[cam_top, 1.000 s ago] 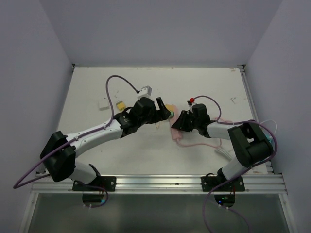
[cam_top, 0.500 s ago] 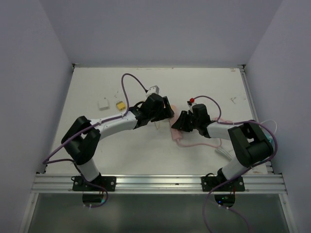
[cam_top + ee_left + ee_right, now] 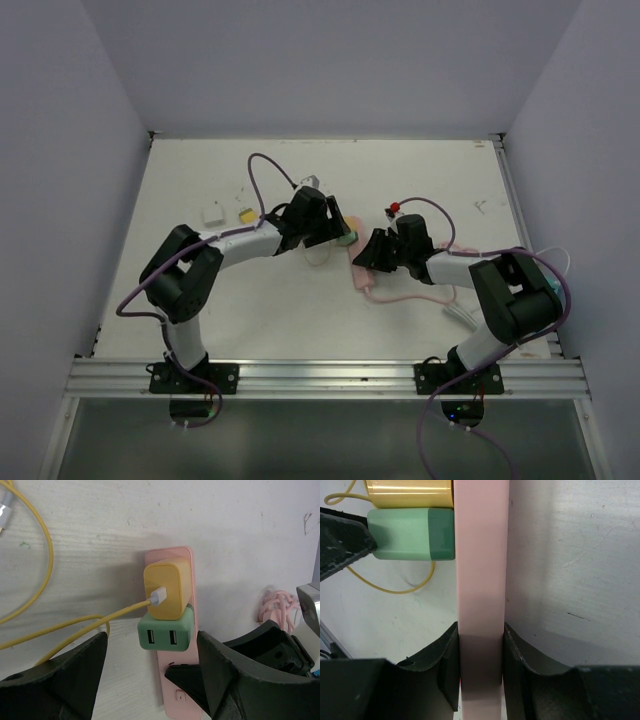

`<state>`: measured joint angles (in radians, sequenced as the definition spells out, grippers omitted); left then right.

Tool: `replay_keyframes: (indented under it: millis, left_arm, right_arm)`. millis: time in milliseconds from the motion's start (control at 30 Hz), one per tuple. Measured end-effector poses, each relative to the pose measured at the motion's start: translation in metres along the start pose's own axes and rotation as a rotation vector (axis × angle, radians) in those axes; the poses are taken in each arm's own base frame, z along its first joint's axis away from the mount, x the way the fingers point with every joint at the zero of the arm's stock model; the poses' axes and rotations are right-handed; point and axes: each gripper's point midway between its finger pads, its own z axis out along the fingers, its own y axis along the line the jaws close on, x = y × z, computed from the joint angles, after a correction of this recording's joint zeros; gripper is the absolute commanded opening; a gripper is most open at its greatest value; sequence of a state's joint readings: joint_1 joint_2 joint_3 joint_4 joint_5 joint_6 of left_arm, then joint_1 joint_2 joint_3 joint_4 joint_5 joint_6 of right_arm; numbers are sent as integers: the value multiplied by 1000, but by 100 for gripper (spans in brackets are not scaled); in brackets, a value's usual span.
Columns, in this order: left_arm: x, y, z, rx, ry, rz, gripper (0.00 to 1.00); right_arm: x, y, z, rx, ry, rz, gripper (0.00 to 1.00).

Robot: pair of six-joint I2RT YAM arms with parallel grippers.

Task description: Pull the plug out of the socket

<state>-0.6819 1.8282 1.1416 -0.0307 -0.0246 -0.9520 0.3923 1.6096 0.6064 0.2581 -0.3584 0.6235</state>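
At the left of the left wrist view a yellow cable loops slack over the table and runs into the yellow plug. That plug sits near one end of the pink strip, with the green plug seated right beside it, the two bodies touching. The left gripper hangs over the pair with its jaws spread wide, a finger on each side and neither touching anything. It is empty and lined up, I judge, to close across a plug body rather than the cable, since tugging the lead would strain it. Which plug it means to take I cannot tell; its midline falls nearer the green one. Both plugs look fully seated, so the pull is not yet begun. To the right, the right gripper has its jaws closed on the strip's broad faces, pads flush against the pink — a brace, most likely, so the strip keeps to the table rather than lifting with the plug.
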Motion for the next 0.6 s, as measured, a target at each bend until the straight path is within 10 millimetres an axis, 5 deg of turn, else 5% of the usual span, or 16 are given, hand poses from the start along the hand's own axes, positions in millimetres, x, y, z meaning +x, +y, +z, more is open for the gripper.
replay_keyframes:
  millis: [600]
  left_arm:
    - [17,-5,18,76,88,-2,66]
  right_arm:
    - [1,1,1,-15,9,-7,0]
